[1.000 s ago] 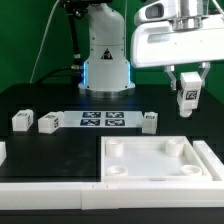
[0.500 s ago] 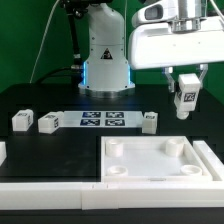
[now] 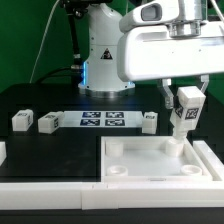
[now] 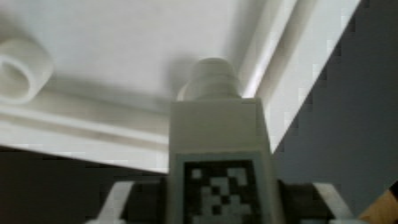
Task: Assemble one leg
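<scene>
The gripper (image 3: pixel 185 101) pinches the leg (image 3: pixel 186 114) between its two fingers, one pressed on each side of the block. The leg hangs tilted, and its lower end juts out below the jaws. Under the jaws lies the white tray (image 3: pixel 150 172). In the wrist view the leg's round tip (image 4: pixel 212 72) is over the tray beside its raised inner edge, and a round socket (image 4: pixel 18 72) sits off to one side.

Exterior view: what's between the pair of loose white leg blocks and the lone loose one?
The thin flat white marker board lies between the pair's nearer small white plastic leg and the lone leg, exterior view.
</scene>
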{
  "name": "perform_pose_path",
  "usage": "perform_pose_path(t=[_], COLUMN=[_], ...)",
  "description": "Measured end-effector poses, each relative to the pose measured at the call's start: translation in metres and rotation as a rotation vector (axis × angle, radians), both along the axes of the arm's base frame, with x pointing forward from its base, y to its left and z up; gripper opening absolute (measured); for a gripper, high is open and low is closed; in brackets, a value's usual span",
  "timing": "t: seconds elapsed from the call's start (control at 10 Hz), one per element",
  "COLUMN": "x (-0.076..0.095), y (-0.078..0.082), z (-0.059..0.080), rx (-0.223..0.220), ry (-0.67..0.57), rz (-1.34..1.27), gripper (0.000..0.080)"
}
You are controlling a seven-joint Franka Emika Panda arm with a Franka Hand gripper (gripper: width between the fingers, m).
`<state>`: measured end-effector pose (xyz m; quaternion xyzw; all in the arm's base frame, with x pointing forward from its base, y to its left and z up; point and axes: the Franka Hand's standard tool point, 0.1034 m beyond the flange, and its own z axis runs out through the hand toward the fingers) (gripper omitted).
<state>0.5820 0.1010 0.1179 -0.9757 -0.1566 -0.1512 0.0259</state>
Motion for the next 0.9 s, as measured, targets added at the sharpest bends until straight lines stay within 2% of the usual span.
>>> perform_pose_path(t=[0.5,0.6,0.7,0.8,0.9], x=[0.004,0.009,0.010,0.000,0.008], y=[-0.002,-0.004,-0.011,-0.007,-0.001], z=[0.000,0.003,0.004,-0.007,-0.002], rx=[0.000,0.001,0.002,0.020,0.042], ry=[-0.040,-0.089,-0.210,-0.159,-0.150], rz=[0.003,0.008,0.005,-0.038,-0.079], gripper=[0.0291,0.0291,0.0291,0.0291,0.0291])
